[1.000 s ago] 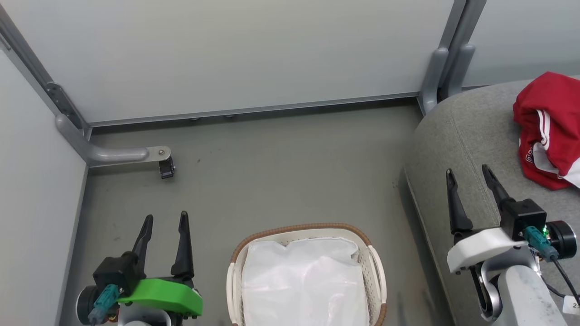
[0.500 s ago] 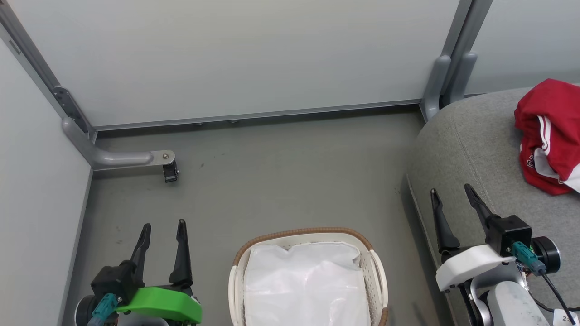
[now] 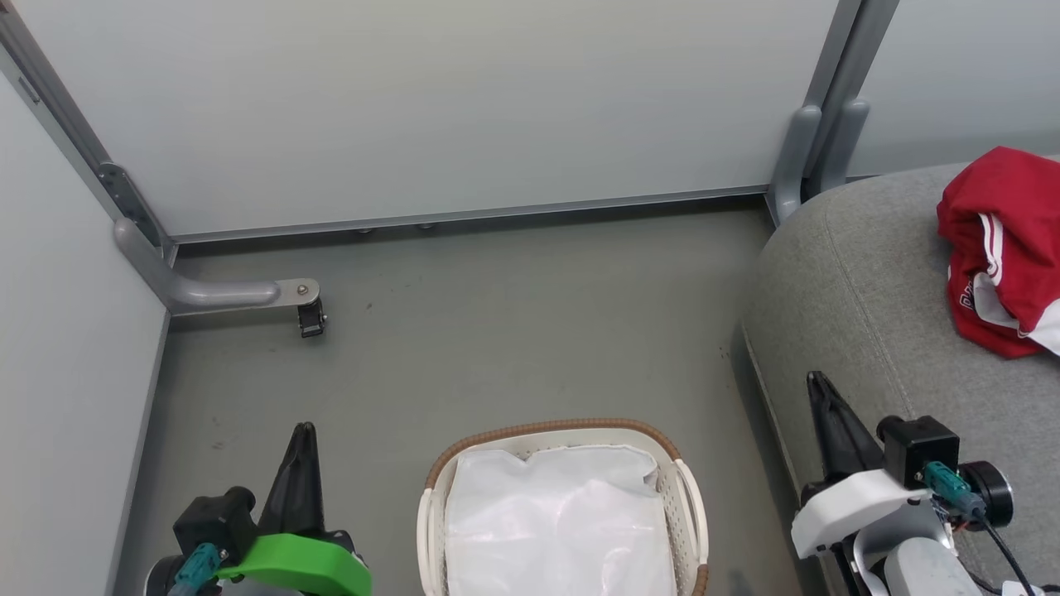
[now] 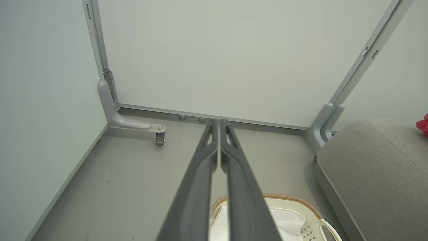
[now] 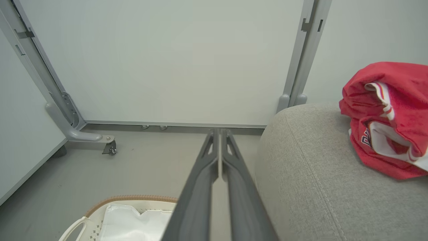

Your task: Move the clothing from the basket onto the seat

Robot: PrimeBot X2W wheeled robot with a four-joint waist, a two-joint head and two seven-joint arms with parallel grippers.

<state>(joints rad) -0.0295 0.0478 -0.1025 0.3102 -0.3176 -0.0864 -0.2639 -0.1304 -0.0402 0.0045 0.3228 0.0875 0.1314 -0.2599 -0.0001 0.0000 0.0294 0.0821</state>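
Observation:
The red clothing point(image 3: 1002, 248) with white trim lies bunched on the grey seat point(image 3: 861, 281) at the right; the right wrist view has the clothing point(image 5: 391, 117) on the seat point(image 5: 311, 180) too. The white basket point(image 3: 687, 497) with a brown rim stands on the floor at the bottom centre, holding a plain white liner sheet point(image 3: 555, 521). My left gripper point(image 3: 303, 430) is shut and empty, to the left of the basket. My right gripper point(image 3: 816, 379) is shut and empty over the seat's near edge, well short of the clothing. Both wrist views show the fingers pressed together point(image 4: 219, 122) point(image 5: 219, 130).
Pale partition walls close off the back and left. A grey metal foot with a small castor point(image 3: 311, 318) sticks out over the floor at the left. Another partition post point(image 3: 816, 141) stands at the seat's far corner. Grey floor point(image 3: 513, 331) lies between basket and wall.
Both grippers have gone from open to shut with nothing in them, and both have sunk lower in the head view. The head camera has shifted slightly.

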